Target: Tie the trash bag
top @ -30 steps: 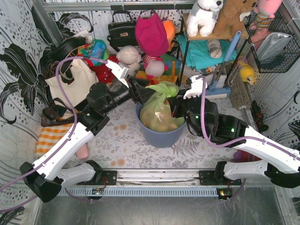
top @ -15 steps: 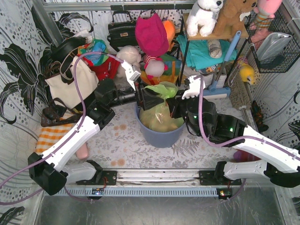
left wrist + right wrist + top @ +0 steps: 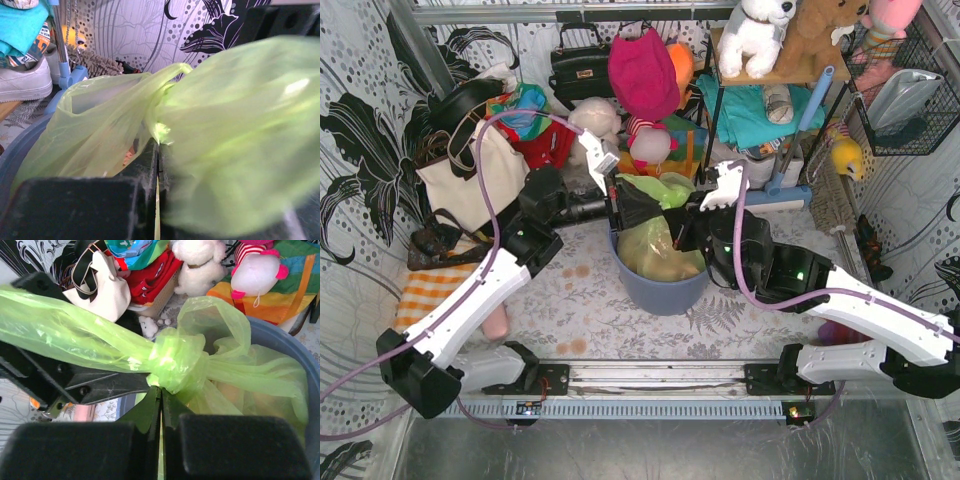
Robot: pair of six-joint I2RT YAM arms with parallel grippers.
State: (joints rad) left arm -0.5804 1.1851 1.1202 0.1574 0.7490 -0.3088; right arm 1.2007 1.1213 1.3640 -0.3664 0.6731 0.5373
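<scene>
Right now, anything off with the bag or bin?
Nothing stands out. The bag sits in the upright bin, with a knot in its neck. The left claw and right claw are each shut on the plastic by the knot. No tear or spill shows.

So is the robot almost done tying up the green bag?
Nearly! Done: the trash bag sits in the blue-grey bin, and one knot is already twisted into its top. In hand: the left jaws and the right jaws are both shut on green plastic close to that knot. Left, probably: pull the knot snug, maybe tie a second one, then let go.
</scene>
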